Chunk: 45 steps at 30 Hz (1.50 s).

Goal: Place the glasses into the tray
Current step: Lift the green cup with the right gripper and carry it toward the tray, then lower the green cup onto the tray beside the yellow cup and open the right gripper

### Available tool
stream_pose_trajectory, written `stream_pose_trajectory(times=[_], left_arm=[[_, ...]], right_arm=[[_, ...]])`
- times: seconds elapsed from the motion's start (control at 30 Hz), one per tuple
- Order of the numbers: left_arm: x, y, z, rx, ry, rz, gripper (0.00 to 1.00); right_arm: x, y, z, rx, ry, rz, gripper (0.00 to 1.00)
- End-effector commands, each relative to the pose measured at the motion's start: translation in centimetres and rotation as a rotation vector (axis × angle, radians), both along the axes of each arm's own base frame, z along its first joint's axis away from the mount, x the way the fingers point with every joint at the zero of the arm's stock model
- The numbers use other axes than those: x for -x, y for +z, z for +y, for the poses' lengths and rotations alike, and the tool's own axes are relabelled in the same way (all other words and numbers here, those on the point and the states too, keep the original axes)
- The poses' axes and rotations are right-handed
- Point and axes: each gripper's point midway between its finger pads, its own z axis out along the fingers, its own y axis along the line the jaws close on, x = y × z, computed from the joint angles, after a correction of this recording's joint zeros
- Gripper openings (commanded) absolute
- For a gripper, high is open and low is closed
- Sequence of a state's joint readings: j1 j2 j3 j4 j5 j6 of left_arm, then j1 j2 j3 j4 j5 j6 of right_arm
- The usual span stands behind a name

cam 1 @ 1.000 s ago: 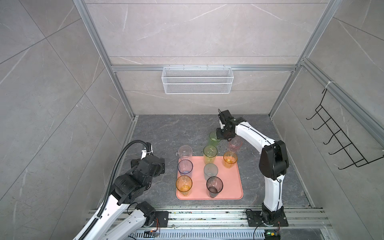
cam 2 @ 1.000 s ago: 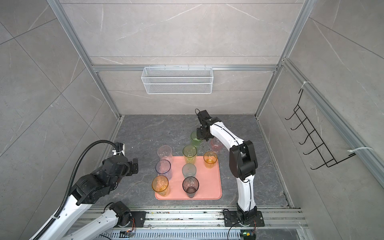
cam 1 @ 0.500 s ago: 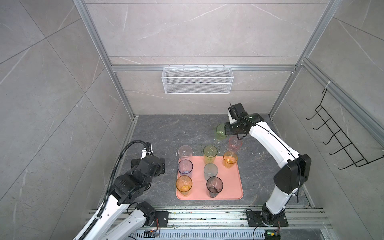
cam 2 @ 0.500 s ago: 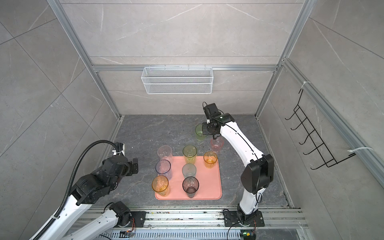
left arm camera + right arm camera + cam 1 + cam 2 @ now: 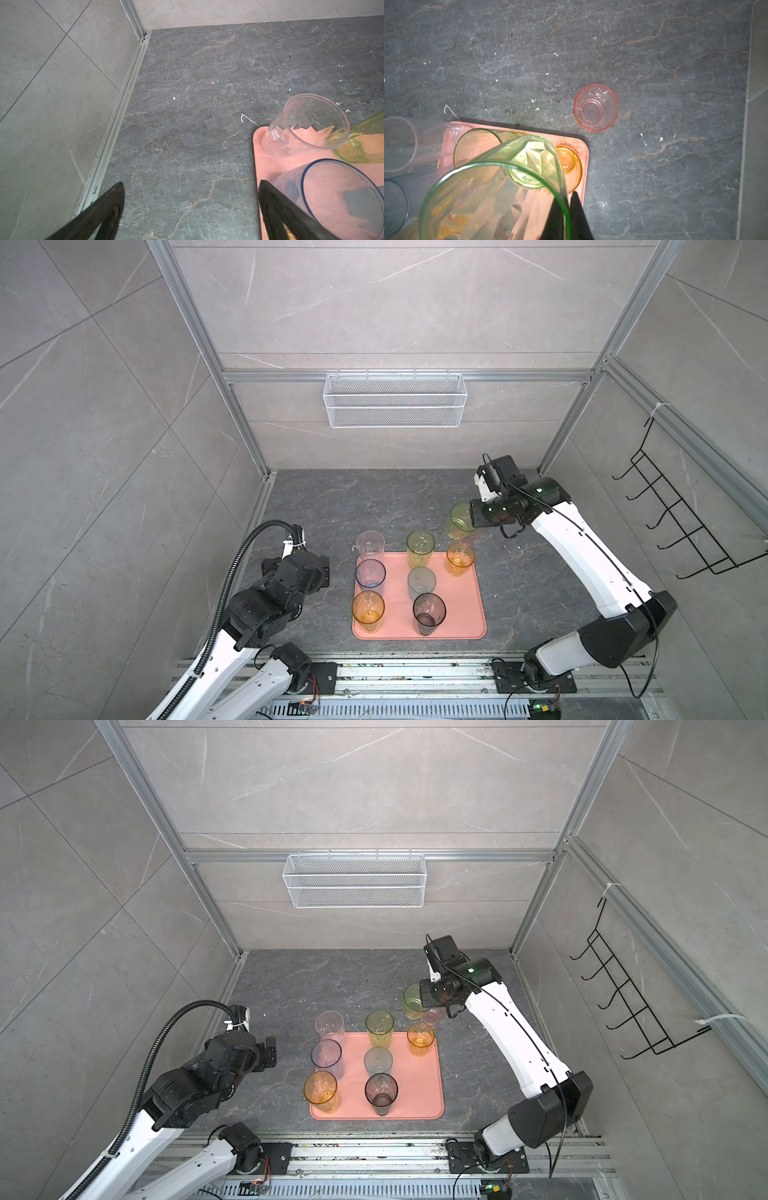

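My right gripper [image 5: 473,519] [image 5: 424,999] [image 5: 569,201] is shut on the rim of a green glass [image 5: 459,519] [image 5: 412,1000] [image 5: 533,153], which hangs tilted above the far right corner of the salmon-pink tray [image 5: 461,614] [image 5: 419,1094] [image 5: 584,149]. Several glasses stand on the tray, among them a tall clear one [image 5: 370,545] [image 5: 305,124], a blue-rimmed one [image 5: 370,572] [image 5: 340,193] and a short amber one [image 5: 460,559] [image 5: 570,164]. A small pink glass [image 5: 433,1016] [image 5: 596,107] stands on the table beyond the tray. My left gripper [image 5: 325,572] [image 5: 270,1048] [image 5: 191,187] is open and empty, left of the tray.
A white wire-mesh basket [image 5: 395,406] hangs on the back wall. A black hook rack [image 5: 681,522] is on the right wall. Aluminium frame rails [image 5: 124,87] run along the grey stone table's [image 5: 332,506] edges.
The right arm has lifted the green glass off the table and carried it right and toward the tray, its elbow swinging out to the right. The left arm has not moved.
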<state>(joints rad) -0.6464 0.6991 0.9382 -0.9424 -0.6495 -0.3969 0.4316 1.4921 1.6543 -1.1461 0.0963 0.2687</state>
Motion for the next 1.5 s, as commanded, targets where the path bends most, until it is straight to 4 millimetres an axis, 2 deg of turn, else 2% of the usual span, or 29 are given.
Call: stream_pose_trajectory(times=[0.0,0.33,0.6,0.9,1.13,1.47], left_arm=[[0.0,0.3,-0.1,0.027,0.006,-0.015,1.0],[0.0,0.2,-0.1,0.026,0.008,-0.01,1.0],[0.0,0.2,-0.1,0.029,0.009,-0.009,1.0],[-0.1,0.0,-0.2,0.025,0.009,-0.001,1.0],[-0.1,-0.1,-0.2,0.023,0.01,0.002,1.0],[-0.2,-0.3,-0.3,0.022,0.009,0.009,1.0]], right_arm=[[2.7,0.3,-0.2,-0.001,0.031,0.033,0.0],[7.2,-0.1,0.1,0.012,0.076,0.055,0.0],[9.8,-2.4,0.0,0.043,0.08,0.088,0.0],[10.4,-6.4,0.6,-0.018,0.039,0.106,0.0],[10.5,-10.0,0.6,0.003,0.014,0.154,0.0],[10.4,-13.6,0.1,0.03,-0.043,0.181,0.0]])
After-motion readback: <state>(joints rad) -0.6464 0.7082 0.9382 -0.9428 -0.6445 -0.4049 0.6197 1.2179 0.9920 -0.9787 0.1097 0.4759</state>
